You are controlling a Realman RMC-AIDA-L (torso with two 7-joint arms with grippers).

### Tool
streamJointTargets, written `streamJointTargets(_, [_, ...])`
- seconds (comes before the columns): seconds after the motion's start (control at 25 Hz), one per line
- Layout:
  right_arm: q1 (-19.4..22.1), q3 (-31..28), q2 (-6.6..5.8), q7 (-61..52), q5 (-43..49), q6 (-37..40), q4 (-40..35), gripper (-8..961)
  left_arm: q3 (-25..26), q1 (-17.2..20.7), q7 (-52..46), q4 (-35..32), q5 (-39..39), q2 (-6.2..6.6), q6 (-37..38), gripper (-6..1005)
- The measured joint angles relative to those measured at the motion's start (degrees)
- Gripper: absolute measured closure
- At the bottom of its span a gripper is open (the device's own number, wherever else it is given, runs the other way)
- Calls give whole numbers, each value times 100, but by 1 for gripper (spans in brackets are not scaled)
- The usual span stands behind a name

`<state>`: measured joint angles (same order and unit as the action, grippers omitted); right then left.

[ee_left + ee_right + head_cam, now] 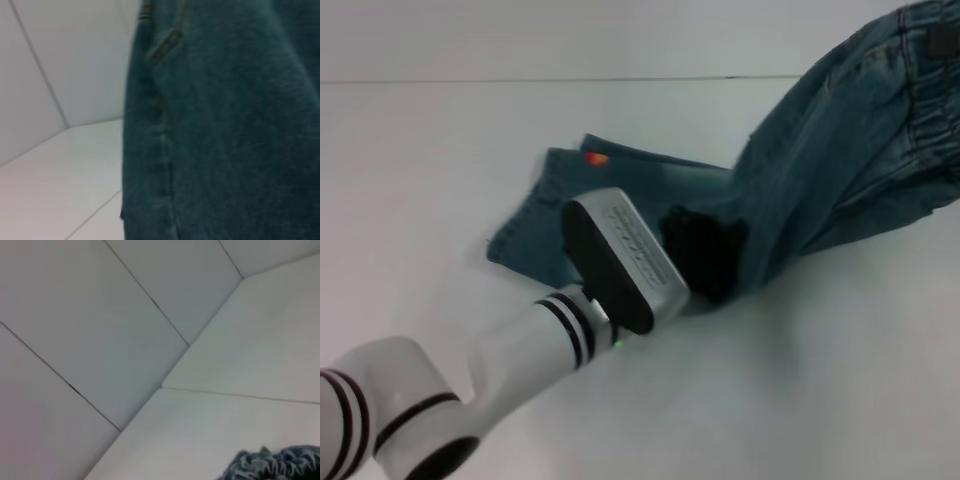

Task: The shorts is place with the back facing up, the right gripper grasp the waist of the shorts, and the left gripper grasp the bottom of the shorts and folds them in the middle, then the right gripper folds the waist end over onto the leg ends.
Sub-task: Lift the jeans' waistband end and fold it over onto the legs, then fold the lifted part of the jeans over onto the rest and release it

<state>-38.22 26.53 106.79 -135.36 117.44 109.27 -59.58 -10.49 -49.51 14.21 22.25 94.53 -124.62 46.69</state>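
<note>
White counter (840, 380) carries the shorts (650, 200); waist end (920, 90) lifted toward two o'clock. Left gripper (705, 255) amid denim, fingers unreadable. Final fold unfinished.

No legible text anywhere (wrist embossing unreadable)

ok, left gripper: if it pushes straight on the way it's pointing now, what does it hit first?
The shorts. In the head view the left gripper already sits at the denim near the middle, and the left wrist view is filled with close denim. Its fingers are hard to make out, so whether it already touches the cloth is unclear.
</note>
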Motion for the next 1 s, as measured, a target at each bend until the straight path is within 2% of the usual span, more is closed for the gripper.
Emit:
streamJointTargets(0.32, [-84, 19, -1, -147, -53, 125, -143, 840, 624, 46, 1, 640, 1077, -1, -257, 1000])
streamJointTargets(0.56, [-79, 191, 0, -108, -4, 63, -101, 839, 966, 266, -45, 719, 1353, -2, -304, 999])
streamJointTargets(0.72, [-51, 337, 0, -95, 11, -11, -92, 839, 1395, 698, -47, 566, 1360, 0, -88, 984])
streamJointTargets(1.0, [-153, 542, 24, -79, 146, -201, -6, 838, 1879, 1649, -357, 213, 1368, -2, 1272, 879])
